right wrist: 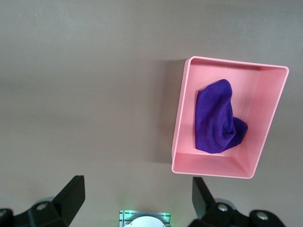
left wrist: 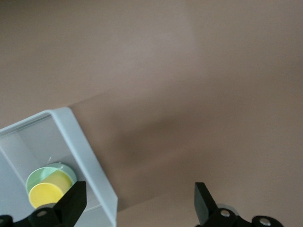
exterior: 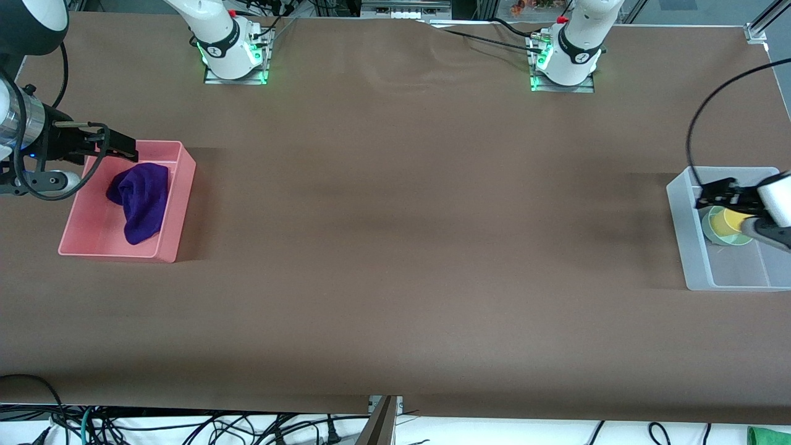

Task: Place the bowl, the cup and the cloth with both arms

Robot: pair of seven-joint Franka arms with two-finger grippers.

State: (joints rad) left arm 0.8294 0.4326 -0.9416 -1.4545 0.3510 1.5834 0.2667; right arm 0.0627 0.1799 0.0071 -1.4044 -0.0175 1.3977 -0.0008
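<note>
Cloth (exterior: pixel 140 201) lies bunched in pink bin (exterior: pixel 179 204) at right arm's end of bench (exterior: pixel 395 247). Cup (exterior: pixel 735 219) sits inside bowl (exterior: pixel 710 227), both in clear bin (exterior: pixel 680 210) at left arm's end. Right claw (exterior: pixel 126 148) hangs over pink bin's edge, fingers wide, empty. Left claw (exterior: pixel 710 199) over clear bin w/ fingers wide, empty.

Both grippers (exterior: pixel 126 146) (exterior: pixel 710 196) wide open, aloft

A robotics lab: two arm bases (exterior: pixel 233 46) bolted to a brown-covered table (exterior: pixel 395 247), loose cables (exterior: pixel 185 426)
</note>
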